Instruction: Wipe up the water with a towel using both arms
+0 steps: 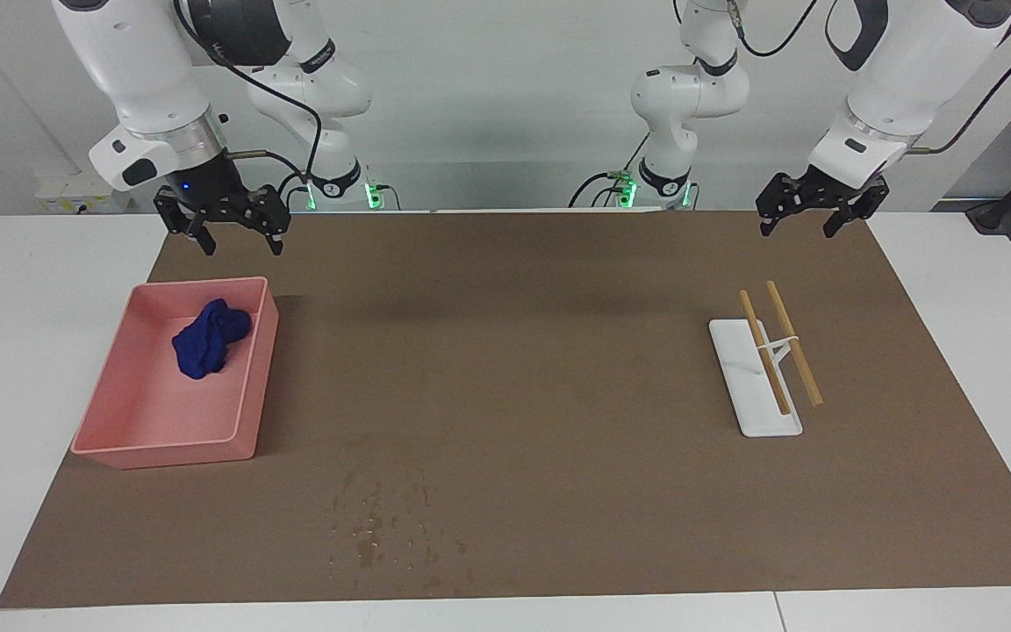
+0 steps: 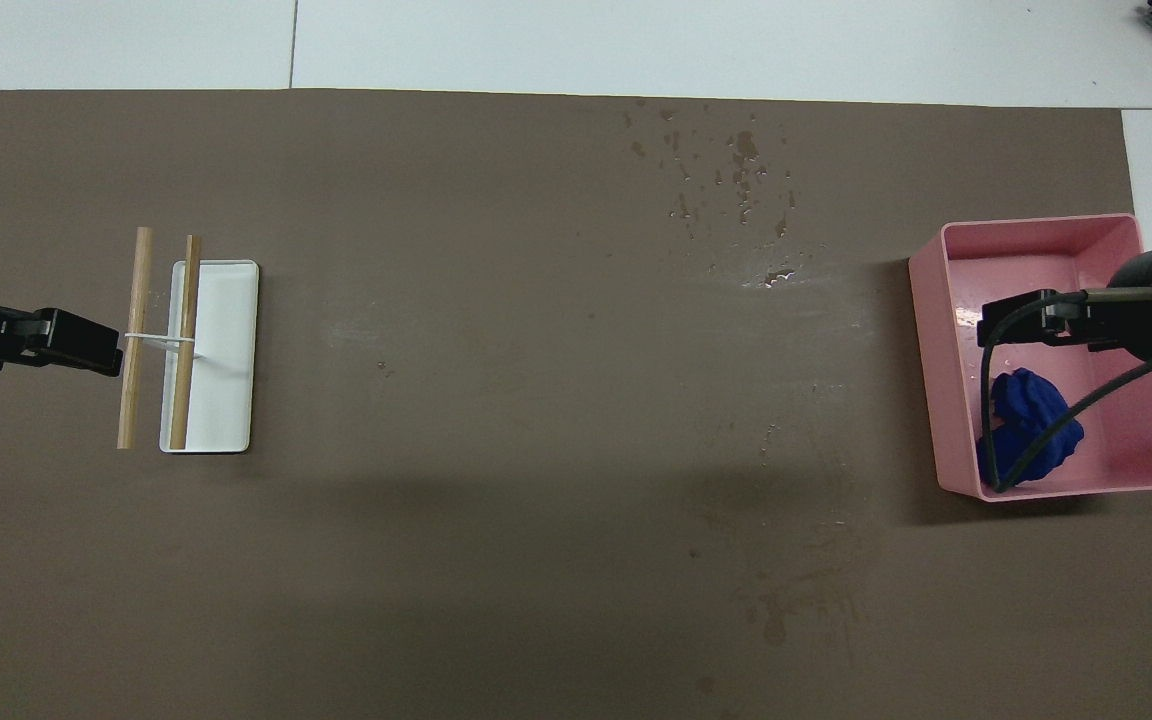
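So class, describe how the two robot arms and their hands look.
Both arms are glossy white, rounded and jointed, with dark bands at the joints and black cables looping alongside. Each ends in a black two-finger hand: the right hand below a small blue light, the left hand plain black.

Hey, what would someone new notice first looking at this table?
Probably the crumpled blue towel in the pink tray at the right arm's end, with the open right gripper raised nearby. Then the water droplets speckling the brown mat, farther from the robots.
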Controlling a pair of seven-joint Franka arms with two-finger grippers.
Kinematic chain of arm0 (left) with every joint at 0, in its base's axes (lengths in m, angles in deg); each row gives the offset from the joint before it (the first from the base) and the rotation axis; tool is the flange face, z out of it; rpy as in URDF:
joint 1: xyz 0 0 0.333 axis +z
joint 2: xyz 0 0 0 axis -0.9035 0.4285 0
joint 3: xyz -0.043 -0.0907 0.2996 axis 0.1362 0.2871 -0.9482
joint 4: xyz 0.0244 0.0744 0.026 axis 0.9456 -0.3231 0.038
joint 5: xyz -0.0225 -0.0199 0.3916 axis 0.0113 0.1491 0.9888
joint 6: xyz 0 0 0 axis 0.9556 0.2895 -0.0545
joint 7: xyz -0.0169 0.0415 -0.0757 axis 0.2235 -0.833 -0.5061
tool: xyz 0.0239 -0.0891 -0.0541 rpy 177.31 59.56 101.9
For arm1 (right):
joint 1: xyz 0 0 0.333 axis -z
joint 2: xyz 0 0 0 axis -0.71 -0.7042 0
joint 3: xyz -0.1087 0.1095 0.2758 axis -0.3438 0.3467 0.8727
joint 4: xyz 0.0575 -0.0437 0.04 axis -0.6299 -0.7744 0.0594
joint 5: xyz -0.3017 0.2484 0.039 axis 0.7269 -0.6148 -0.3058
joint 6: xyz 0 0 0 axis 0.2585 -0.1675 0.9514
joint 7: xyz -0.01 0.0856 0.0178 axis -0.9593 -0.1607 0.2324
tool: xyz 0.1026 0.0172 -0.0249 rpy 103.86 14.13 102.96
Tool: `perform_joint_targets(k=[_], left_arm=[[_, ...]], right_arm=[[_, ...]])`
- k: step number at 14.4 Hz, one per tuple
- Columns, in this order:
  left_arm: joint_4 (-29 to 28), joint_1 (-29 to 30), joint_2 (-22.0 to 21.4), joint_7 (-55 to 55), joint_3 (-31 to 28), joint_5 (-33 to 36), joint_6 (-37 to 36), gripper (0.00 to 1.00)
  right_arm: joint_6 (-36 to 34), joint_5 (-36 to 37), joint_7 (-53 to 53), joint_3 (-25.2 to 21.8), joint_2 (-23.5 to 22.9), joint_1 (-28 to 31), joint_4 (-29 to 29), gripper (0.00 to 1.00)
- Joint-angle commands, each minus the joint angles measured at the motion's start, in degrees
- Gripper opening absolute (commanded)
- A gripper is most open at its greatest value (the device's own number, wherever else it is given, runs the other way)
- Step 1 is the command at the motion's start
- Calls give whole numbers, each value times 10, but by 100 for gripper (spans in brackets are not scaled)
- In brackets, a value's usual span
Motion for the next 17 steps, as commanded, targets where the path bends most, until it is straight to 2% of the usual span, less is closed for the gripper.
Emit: perform_joint_targets(k=[1, 7, 17], left_arm=[[-18, 2, -14, 6, -3, -8, 11, 100], [-18, 2, -14, 6, -3, -8, 11, 100], [-18, 2, -15, 6, -3, -8, 12, 100]], right_arm=[[8, -9, -11, 10, -1, 9, -2, 100], [3, -9, -14, 10, 0, 6, -2, 100], [-20, 1, -11, -19, 0, 13, 4, 100]])
